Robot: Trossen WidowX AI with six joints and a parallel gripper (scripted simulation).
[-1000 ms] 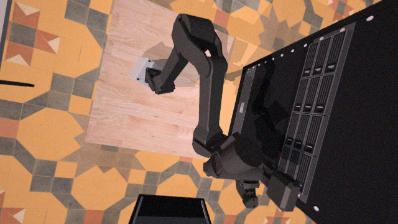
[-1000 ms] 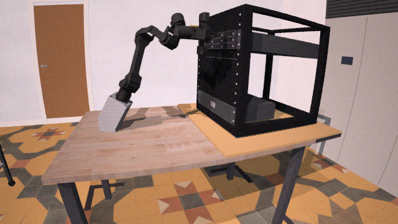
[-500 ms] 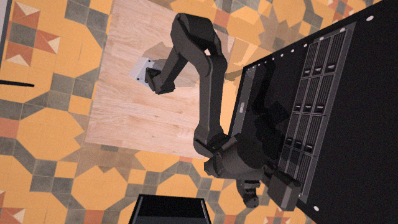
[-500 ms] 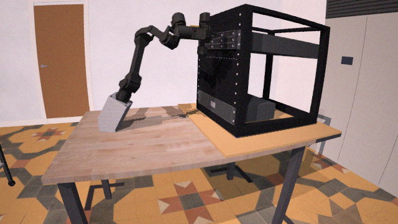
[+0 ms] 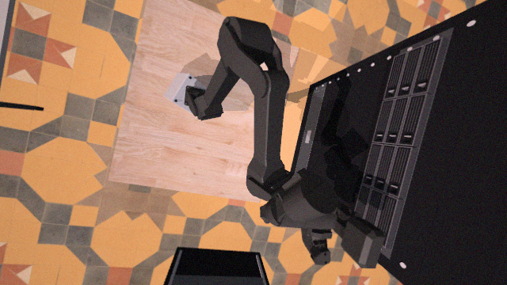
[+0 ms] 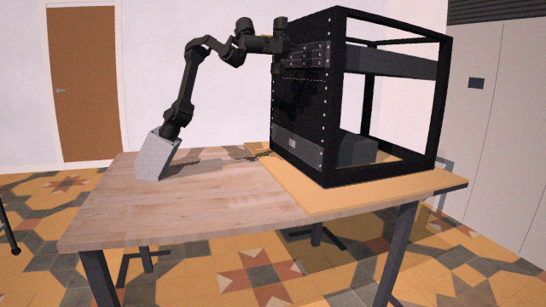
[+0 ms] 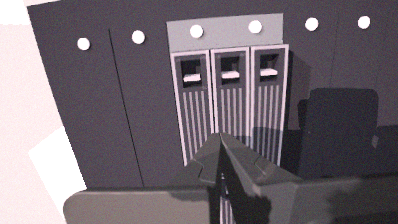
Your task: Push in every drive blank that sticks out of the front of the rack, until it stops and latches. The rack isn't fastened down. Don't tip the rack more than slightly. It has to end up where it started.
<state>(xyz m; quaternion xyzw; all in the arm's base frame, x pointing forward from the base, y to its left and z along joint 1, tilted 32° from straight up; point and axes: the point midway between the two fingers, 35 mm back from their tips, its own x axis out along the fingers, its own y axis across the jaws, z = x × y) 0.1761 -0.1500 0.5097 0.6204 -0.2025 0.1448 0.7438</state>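
Note:
The black rack (image 5: 459, 138) (image 6: 333, 107) (image 7: 100, 115) stands upright on the tan board. Its upper front holds a bay of drive blanks (image 5: 409, 119) (image 6: 313, 55) with light latch tabs, in a grid three wide. The wrist view shows a left blank (image 7: 196, 112), a middle blank (image 7: 231, 107) and a right blank (image 7: 269, 107) at one end of the bay. Their faces look about level; I cannot tell whether one sticks out. My gripper (image 6: 287, 46) (image 7: 219, 140) is shut and empty. Its tips lie over the middle and left blanks' inner edges; contact is unclear. The gripper hides the blanks behind it.
The arm's grey base (image 5: 177, 92) (image 6: 154, 159) stands on the wooden table (image 5: 158, 158) (image 6: 192, 213). The tan board (image 6: 307, 200) lies under the rack. A grey panel (image 6: 299, 146) sits low in the rack front. A black object (image 5: 218, 273) shows below the table's edge.

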